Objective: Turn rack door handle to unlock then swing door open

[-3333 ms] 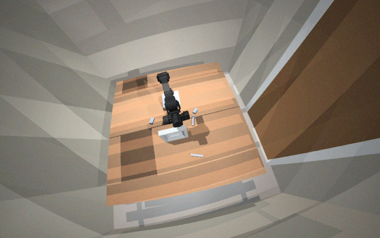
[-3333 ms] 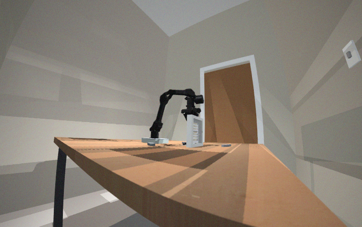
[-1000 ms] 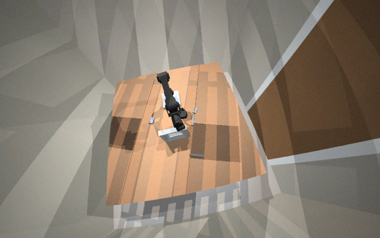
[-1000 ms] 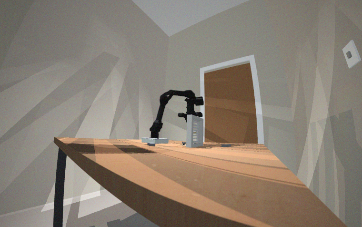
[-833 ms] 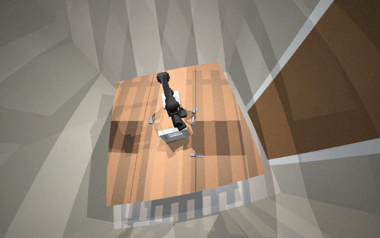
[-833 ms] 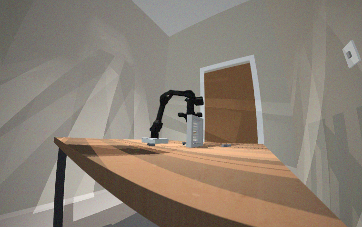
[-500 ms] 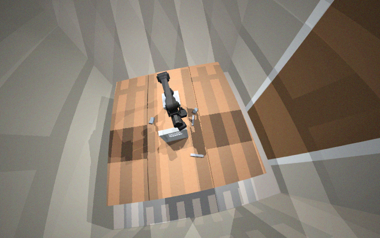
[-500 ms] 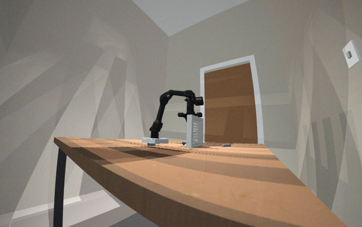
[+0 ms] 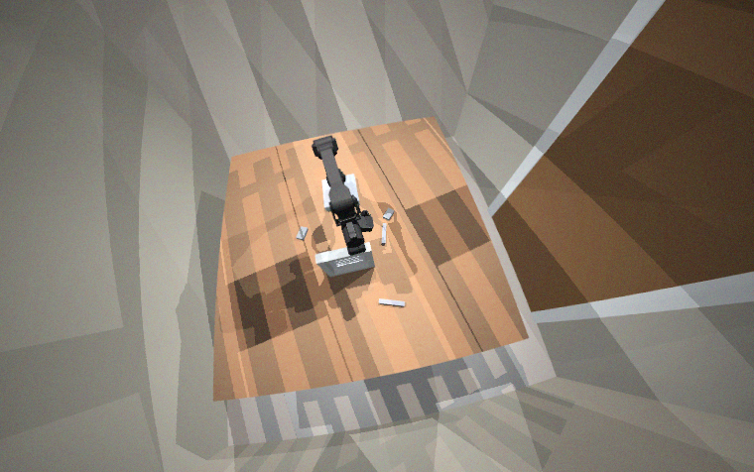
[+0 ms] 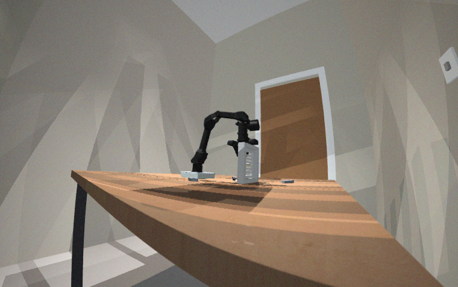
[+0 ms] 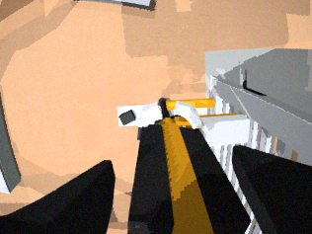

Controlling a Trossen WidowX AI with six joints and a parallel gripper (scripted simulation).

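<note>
Shows the upright handle [image 11: 180, 167] at the centre of the wrist view, black with an orange strip running along it, with white pieces around its far end and orange bars leading across to the slatted side of a small grey rack [image 9: 349, 267] [image 10: 242, 169] [image 11: 281, 88]. Places the gripper [image 9: 354, 244] [image 10: 242, 143] [image 11: 173, 163] right over that spot, pointing down, jaws wide, one black fingertip on each side of the handle and a gap showing on both sides. Hides the handle behind the rack and arm in the exterior and top views, and does not let the angle of the rack's door be told. Stands the rack upright on the wooden table [image 9: 423, 344] [image 10: 287, 209] [image 11: 64, 73], with the black arm [image 9: 336, 177] [image 10: 204, 135] arching over to it from a white base plate [image 9: 351, 180] [image 10: 202, 175]. Scatters small grey pieces [image 9: 391, 302] [image 10: 287, 181] [image 11: 7, 167] flat on the wood: in the top view, one on the far side of the rack from the arm's base, two near each other to one side of the arm, and one on its other side. Beyond the table, includes a brown room door [image 9: 640, 167] [image 10: 290, 135] in a white frame and, on a pale wall, a switch [image 10: 447, 66]
</note>
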